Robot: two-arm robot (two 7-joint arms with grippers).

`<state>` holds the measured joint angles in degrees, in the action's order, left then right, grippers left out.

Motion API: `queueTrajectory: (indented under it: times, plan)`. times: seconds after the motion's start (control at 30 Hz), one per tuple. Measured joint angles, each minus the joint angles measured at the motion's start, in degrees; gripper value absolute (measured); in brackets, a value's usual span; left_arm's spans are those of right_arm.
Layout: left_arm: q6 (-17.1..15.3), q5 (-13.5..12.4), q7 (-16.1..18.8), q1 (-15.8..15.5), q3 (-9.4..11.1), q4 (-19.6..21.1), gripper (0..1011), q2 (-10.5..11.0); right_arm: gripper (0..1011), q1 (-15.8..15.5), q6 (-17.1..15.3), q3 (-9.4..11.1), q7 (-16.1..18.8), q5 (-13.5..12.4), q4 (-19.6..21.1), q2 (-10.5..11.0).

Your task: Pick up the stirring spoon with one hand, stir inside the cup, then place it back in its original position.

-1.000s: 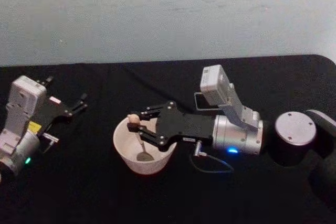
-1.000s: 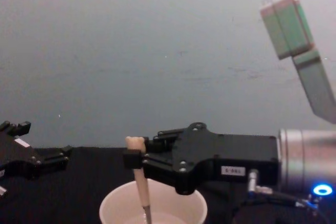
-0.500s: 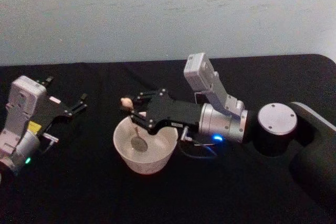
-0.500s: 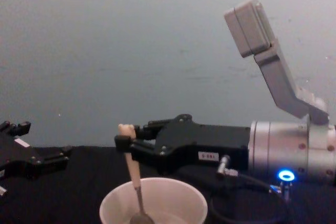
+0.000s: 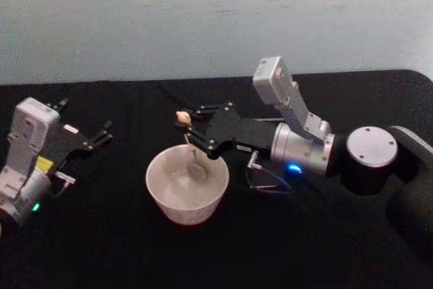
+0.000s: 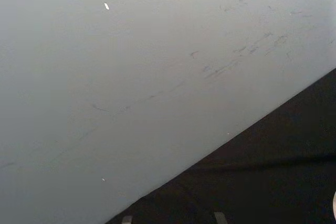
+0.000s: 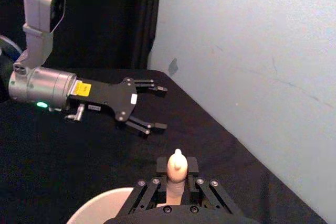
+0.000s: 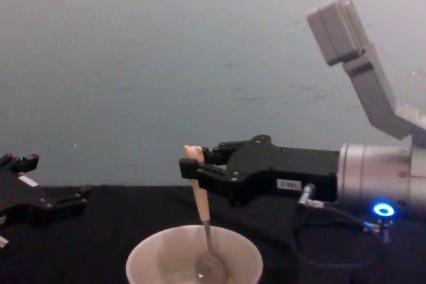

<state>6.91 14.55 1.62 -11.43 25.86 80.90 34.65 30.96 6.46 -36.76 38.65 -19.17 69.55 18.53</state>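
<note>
**Spoon upright in the cup, pinched by the right gripper**

On the right gripper (image 8: 193,167), above the far right rim of the cup (image 8: 143,256), a small white tag (image 8: 287,183) with dark characters too small to read. On the left gripper (image 7: 160,107), well to the left of the cup, a yellow label (image 7: 82,87) and a white label (image 7: 132,98), neither legible.

Clamped between the right gripper's fingers: the stirring spoon (image 8: 201,207), caught on its beige handle just under the tiny bear head, with the fingers closed against both sides. Held nearly upright, the top leaning a little toward the cup's left. Thin neck running down past the rim. Shiny round metal bowl low inside the cup, nearer its far right wall. Touching the bottom or not: cannot tell.

Wide, round and cream-white, that cup, with a thin plain rim, standing on the black table cloth (image 5: 101,248).

Left of the cup, fingers of the left gripper spread apart, nothing between them. Blue light (image 8: 383,209) behind the right gripper, green light (image 5: 35,206) behind the left one.
</note>
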Motion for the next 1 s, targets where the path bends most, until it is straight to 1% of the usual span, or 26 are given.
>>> queueTrajectory:
  times: [0.13, 0.17, 0.2, 0.23, 0.4, 0.57, 0.67, 0.77, 1.0]
  plan:
    - [0.0, 0.0, 0.0, 0.0, 0.0, 0.0, 1001, 0.0, 213, -1.1, -0.5, 0.3, 0.5, -0.1, 2.0, 1.4]
    - [0.0, 0.0, 0.0, 0.0, 0.0, 0.0, 1001, 0.0, 213, -1.7, -0.7, 0.4, 0.8, -0.3, 2.9, 1.9]
    - [0.0, 0.0, 0.0, 0.0, 0.0, 0.0, 1001, 0.0, 213, -1.7, -0.7, 0.4, 0.8, -0.3, 2.9, 1.9]
    - [0.0, 0.0, 0.0, 0.0, 0.0, 0.0, 1001, 0.0, 213, -2.5, -1.0, 0.5, 1.4, -0.8, 4.1, 2.5]
    - [0.0, 0.0, 0.0, 0.0, 0.0, 0.0, 1001, 0.0, 213, -3.7, -1.4, 0.4, 2.5, -2.0, 6.2, 3.3]
    - [0.0, 0.0, 0.0, 0.0, 0.0, 0.0, 1001, 0.0, 213, -4.3, -1.7, 0.2, 2.9, -3.2, 7.3, 3.4]
    - [0.0, 0.0, 0.0, 0.0, 0.0, 0.0, 1001, 0.0, 213, -4.5, -1.8, 0.2, 2.7, -3.9, 7.3, 3.0]
    - [0.0, 0.0, 0.0, 0.0, 0.0, 0.0, 1001, 0.0, 213, -4.4, -1.8, 0.5, 1.9, -4.4, 7.0, 2.5]
    - [0.0, 0.0, 0.0, 0.0, 0.0, 0.0, 1001, 0.0, 213, -4.3, -1.6, 1.6, 1.0, -5.4, 6.8, 2.3]
